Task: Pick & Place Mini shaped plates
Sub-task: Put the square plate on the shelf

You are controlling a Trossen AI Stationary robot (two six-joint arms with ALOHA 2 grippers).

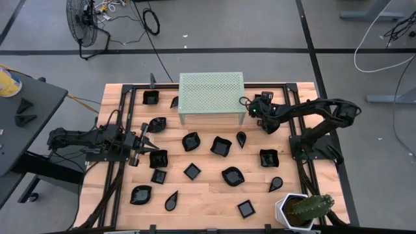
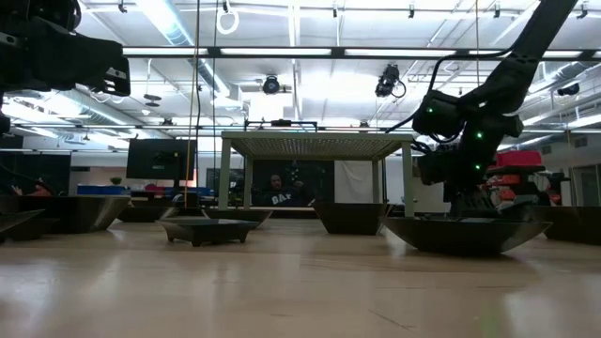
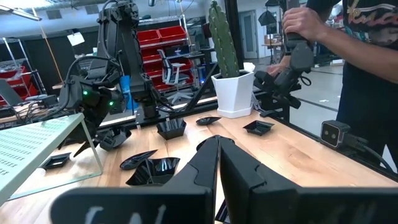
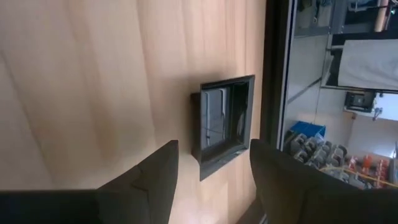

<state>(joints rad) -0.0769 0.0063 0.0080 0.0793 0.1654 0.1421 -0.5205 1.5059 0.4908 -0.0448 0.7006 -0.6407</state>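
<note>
approach is the step in hand, as i read it. the right gripper (image 4: 214, 152) has its fingers spread wide with nothing between them, and a square plate (image 4: 222, 121) lies just ahead of the tips, close beside the black rail (image 4: 277, 74) at the table edge. in the high view that gripper (image 1: 250, 109) sits in the upper right of the table, just off the right end of the green stand (image 1: 211, 91); i can't pick out that same plate there, the arm seems to cover it.

the left gripper (image 1: 144, 142) waits at mid left, fingers pressed together and empty, near another plate (image 1: 158, 158). the rest of the plates lie scattered over the middle, lower and upper left parts of the table, for example one at centre (image 1: 221, 145) and one at lower right (image 1: 246, 208). none is on the stand. a cactus pot (image 1: 292, 209) stands at the lower right corner.

next, i judge i have to bring the right fingers forward and down so they straddle the plate's rim, then close. the rim is low and glossy, so i expect it could slip; the rail leaves little room on that side, so i'd line up carefully. a person (image 3: 367, 74) stands at the upper right of the left wrist view, beyond the table.
</note>
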